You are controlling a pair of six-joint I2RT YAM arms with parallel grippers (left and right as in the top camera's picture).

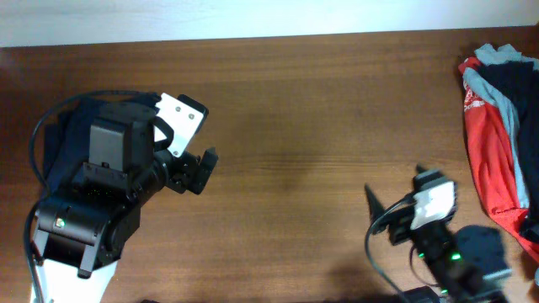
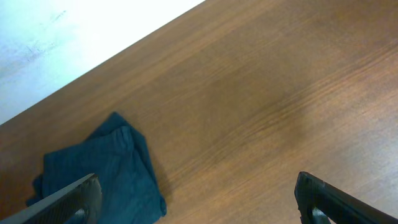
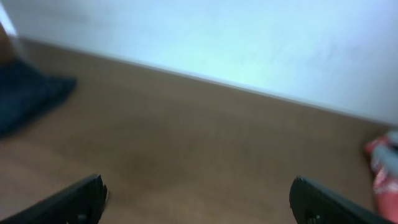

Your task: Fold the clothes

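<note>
The clothes (image 1: 52, 150) are a dark navy bundle at the table's left side, mostly hidden under my left arm in the overhead view. In the left wrist view the clothes (image 2: 102, 168) lie folded at the lower left, partly behind my left finger (image 2: 71, 200). My left gripper (image 2: 199, 202) is open over bare wood with nothing in it, and in the overhead view the left gripper (image 1: 196, 171) stands right of the clothes. Near the front edge, my right gripper (image 1: 396, 189) is open and empty. The blurred right wrist view shows the right gripper (image 3: 202, 202) over bare table, with the clothes (image 3: 25, 93) far left.
A pile of other garments, red (image 1: 493, 143) with light grey-blue and dark pieces, lies at the table's right edge; its red edge (image 3: 385, 171) shows in the right wrist view. A white wall (image 2: 74, 37) runs along the table's far edge.
</note>
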